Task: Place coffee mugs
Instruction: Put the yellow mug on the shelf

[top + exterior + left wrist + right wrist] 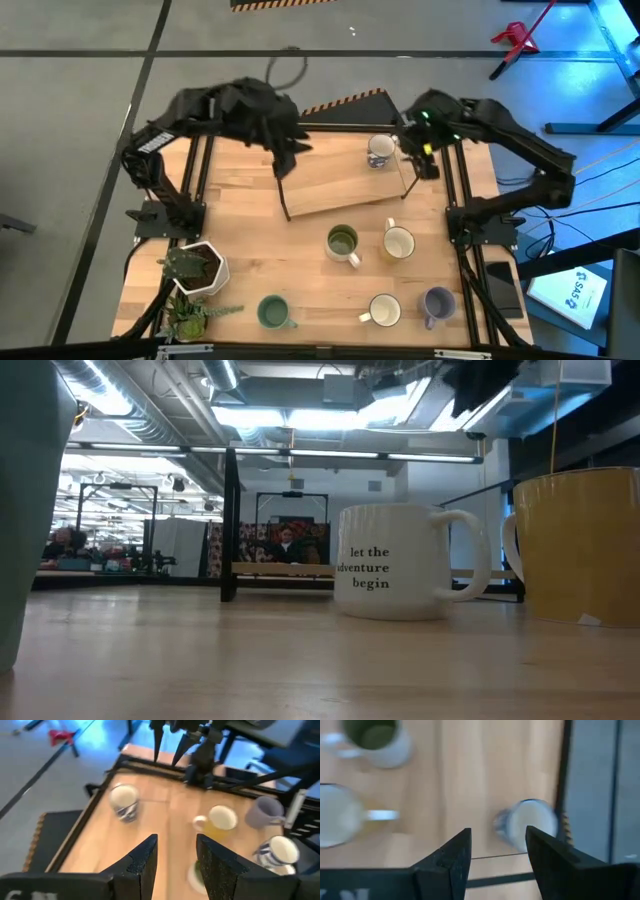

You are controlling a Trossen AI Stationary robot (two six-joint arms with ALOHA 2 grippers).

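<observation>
The right gripper hovers with its jaws open and empty; the small white ceramic mug with the blue pattern stands upright on the raised pale wooden board just ahead of them, slightly off toward one finger. The left gripper hangs over the board's other end, jaws parted and holding nothing. The olive green mug, the cream mug, the white mug, the lavender mug and the teal-green mug stand well apart on the table. A descent from here could land a finger on the rim, tipping the mug off the board's edge.
</observation>
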